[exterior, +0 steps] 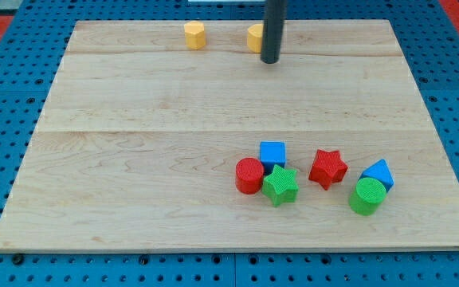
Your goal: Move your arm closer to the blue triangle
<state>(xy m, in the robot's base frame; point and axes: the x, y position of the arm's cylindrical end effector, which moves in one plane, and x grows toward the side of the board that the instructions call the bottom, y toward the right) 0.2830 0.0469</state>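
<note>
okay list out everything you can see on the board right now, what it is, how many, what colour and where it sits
wooden board: one, pale wood, fills most of the view
blue pegboard base: one, blue, around the board
yellow hexagonal block: one, yellow, view's top
second yellow block: one, yellow, view's top, partly hidden behind the rod
blue cube: one, blue, lower middle
red cylinder: one, red, left of the green star
green star block: one, green, below the blue cube
red star block: one, red, lower right
blue triangle: one, blue, lower right
green cylinder: one, green, below the blue triangle
my tip: one, dark rod end, view's top, far from the blue triangle
</note>
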